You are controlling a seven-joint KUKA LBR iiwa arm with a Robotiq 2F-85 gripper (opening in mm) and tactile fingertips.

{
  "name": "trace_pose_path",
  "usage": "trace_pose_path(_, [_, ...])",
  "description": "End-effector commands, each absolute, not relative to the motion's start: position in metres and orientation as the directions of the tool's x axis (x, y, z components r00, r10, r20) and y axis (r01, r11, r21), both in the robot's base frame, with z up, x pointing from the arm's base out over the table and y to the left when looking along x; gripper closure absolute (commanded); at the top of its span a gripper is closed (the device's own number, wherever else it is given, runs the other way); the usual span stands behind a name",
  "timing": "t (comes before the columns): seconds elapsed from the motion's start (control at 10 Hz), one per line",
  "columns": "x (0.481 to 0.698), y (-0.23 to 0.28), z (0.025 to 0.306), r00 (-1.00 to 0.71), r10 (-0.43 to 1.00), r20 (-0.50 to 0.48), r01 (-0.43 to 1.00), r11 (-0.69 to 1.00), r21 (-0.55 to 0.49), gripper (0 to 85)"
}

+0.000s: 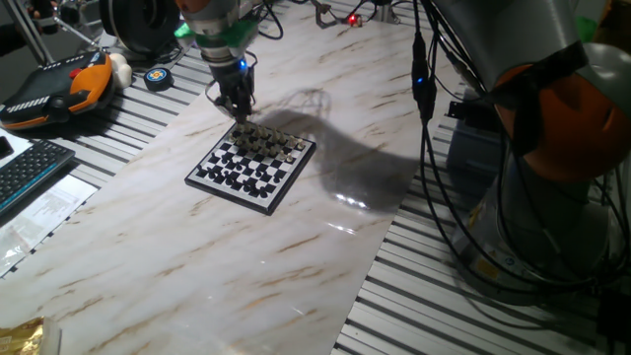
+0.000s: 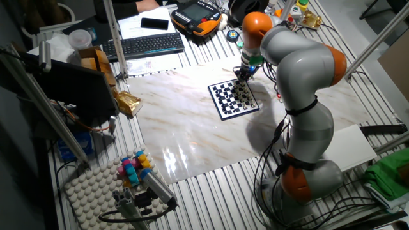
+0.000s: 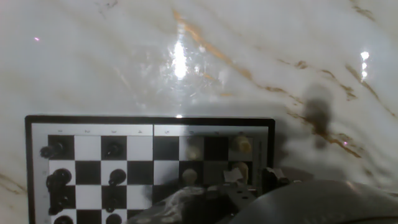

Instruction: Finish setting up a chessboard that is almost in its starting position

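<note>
The chessboard (image 1: 227, 196) lies on the marble table top, with dark and pale pieces crowded on its squares. It also shows in the other fixed view (image 2: 240, 114). My gripper (image 1: 237, 106) points down over the board's far corner, its fingertips close together just above the pieces there; in the other fixed view it (image 2: 243, 74) hangs at the board's far edge. The hand view shows the board's rim (image 3: 149, 119), dark pieces (image 3: 58, 180) at the left and pale pieces (image 3: 242, 145) at the right. My fingers are a dark blur at the bottom of that view.
A black keyboard (image 1: 25, 173) and an orange-and-black pendant (image 1: 59, 89) sit at the left. A round puck (image 1: 158, 77) lies behind the board. The arm's base and cables (image 1: 552, 148) stand at the right. A gold foil packet (image 2: 126, 101) lies by the marble's edge.
</note>
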State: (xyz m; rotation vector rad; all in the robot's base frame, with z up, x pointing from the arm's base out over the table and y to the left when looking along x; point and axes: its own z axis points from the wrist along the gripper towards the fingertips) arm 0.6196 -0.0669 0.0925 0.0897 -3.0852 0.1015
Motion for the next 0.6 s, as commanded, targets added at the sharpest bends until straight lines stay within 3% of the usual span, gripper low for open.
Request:
trace_pose_path(0.0, [0.617, -0.067, 0.105, -0.997, -0.057, 0.055, -0.060, 0.996, -0.064, 64.7])
trace_pose_path(0.3, [0.608, -0.069, 0.140, -0.994, -0.083, 0.071, -0.088, 0.994, -0.059, 82.7])
trace_pose_path(0.5, [0.609, -0.073, 0.158, -0.993, -0.111, 0.042, -0.114, 0.991, -0.065, 84.3])
